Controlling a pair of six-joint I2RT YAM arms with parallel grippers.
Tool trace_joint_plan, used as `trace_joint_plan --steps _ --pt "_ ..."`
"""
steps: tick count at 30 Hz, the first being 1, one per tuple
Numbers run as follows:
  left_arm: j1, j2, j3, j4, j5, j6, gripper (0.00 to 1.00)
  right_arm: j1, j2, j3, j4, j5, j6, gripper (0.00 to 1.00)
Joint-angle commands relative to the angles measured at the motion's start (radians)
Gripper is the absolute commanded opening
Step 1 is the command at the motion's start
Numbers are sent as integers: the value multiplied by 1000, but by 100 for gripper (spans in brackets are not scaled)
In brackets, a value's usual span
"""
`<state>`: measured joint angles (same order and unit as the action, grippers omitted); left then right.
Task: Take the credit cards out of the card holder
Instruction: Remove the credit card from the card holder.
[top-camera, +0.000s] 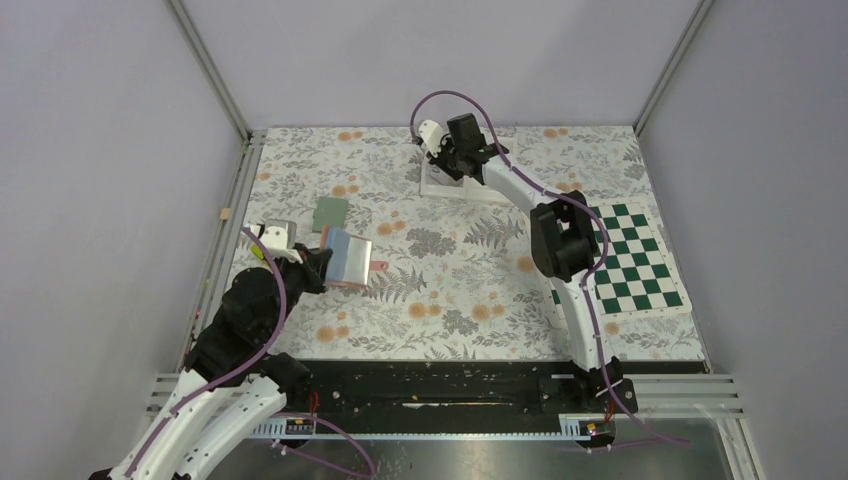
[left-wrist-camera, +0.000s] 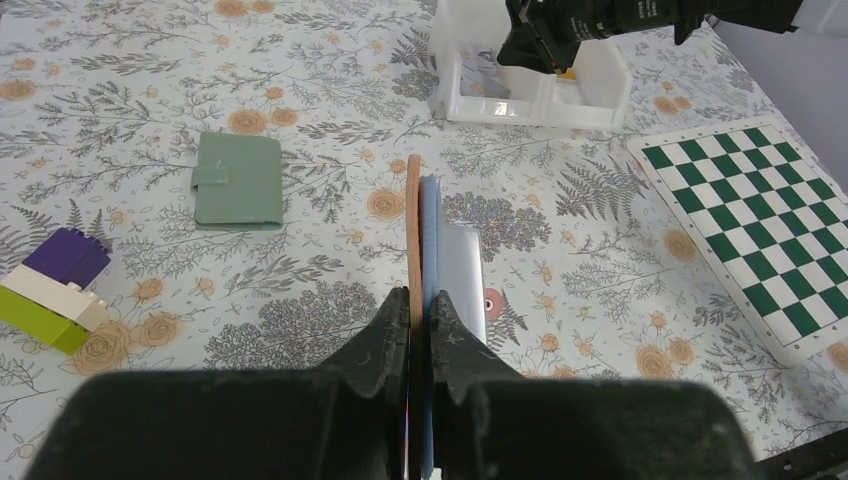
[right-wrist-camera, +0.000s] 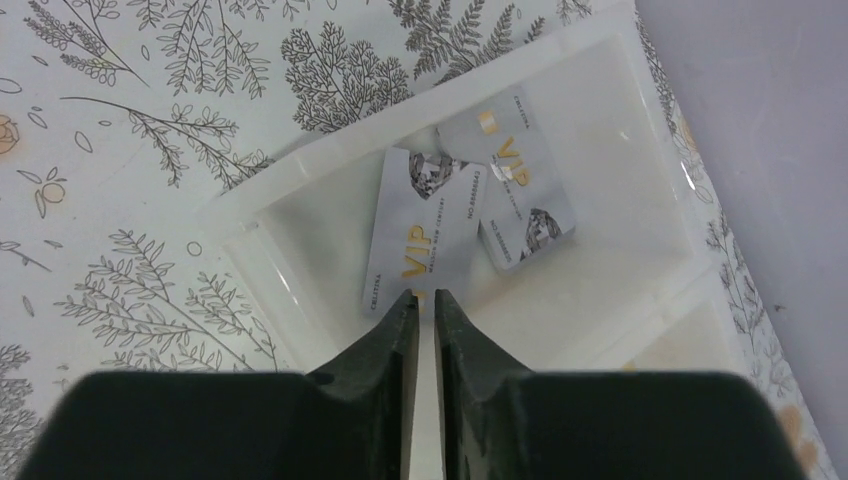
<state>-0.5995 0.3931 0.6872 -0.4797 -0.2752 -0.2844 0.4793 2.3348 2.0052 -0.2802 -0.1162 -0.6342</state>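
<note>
L claw (left-wrist-camera: 420, 302) pinches card holder (left-wrist-camera: 430, 235), green wallet (left-wrist-camera: 238, 180) nearby; R claw (right-wrist-camera: 424, 298) pressed together over 2 cards (right-wrist-camera: 425, 225) in tray (right-wrist-camera: 640, 120)

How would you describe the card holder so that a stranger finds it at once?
On the left side of the floral table, the left claw grips one thing. That is the card holder: tan cover, light-blue inside, unlike the closed green wallet lying free beside it.

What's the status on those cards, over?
Left claw shut on holder. Right claw nearly shut over tray. Two silver cards in tray. Nothing blocking.
</note>
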Motion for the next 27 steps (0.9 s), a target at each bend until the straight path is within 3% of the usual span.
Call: trace_joint_plan --steps 1,7,12,16,20,22,27 --pt "-3 12 10 44 -39 11 0 -19 48 92 -16 -51 -108 14" --pt "-4 29 11 41 -59 11 0 -30 47 76 -11 -90 -209 3" --pt "-2 24 12 42 -63 13 0 -28 -135 -123 204 -123 -85 4" --pt "-2 12 8 55 -2 -26 0 -28 -378 -344 426 -168 223 17" --pt "-2 -7 -6 83 83 -117 0 -28 -630 -602 628 -228 662 41" --pt "-2 -8 4 92 126 -170 0 -26 -739 -706 685 -239 855 42" --pt "-2 -3 24 139 228 -287 0 -19 -927 -833 609 -327 1224 44"
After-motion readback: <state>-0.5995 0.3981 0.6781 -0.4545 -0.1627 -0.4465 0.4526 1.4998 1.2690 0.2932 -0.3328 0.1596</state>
